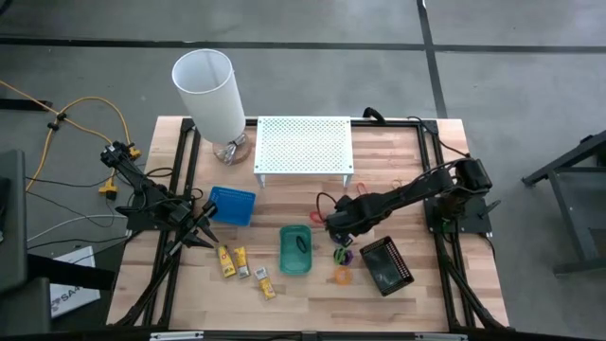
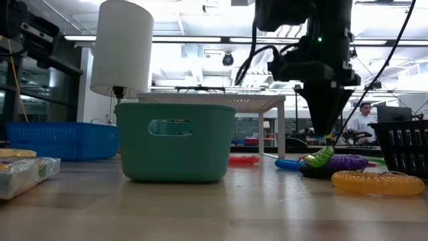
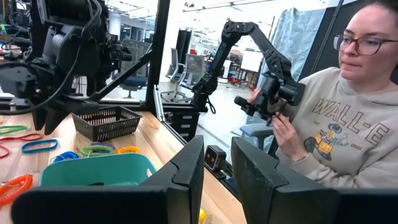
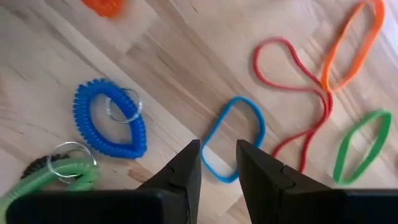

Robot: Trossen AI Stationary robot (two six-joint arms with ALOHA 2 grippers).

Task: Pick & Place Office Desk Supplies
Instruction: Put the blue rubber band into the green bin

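Left side first: the left gripper point(image 1: 202, 234) is held well up near the table's left edge, fingers a narrow slot apart with nothing between them. Just beside it is the blue tray point(image 1: 232, 206), a mesh-walled plastic basket. Below that, three yellow-and-white blocks point(image 1: 243, 269) lie loose on the pale wood-plank table point(image 1: 417, 303).

Middle: the green tray point(image 1: 295, 249) is smooth matte plastic with rounded corners and a handle slot, something dark inside it. Behind it stand the white cylindrical lamp point(image 1: 210, 93) and the white perforated shelf point(image 1: 304, 145) on thin legs.

Right of that, the right gripper point(image 4: 219, 167) hangs just over the table, jaws narrowly parted and empty, right above a thin blue band point(image 4: 231, 138). Around it are a red band point(image 4: 292, 87), an orange band point(image 4: 351, 43), a green band point(image 4: 362, 144), a springy blue coil point(image 4: 111, 118) with a metal ring, and a green coil point(image 4: 46, 178). A yellow coil point(image 2: 378, 182) and purple coil point(image 2: 348, 162) lie nearby, just left of the slatted black tray point(image 1: 386, 265). A person in a beige sweatshirt point(image 3: 348, 118) sits beyond the table.
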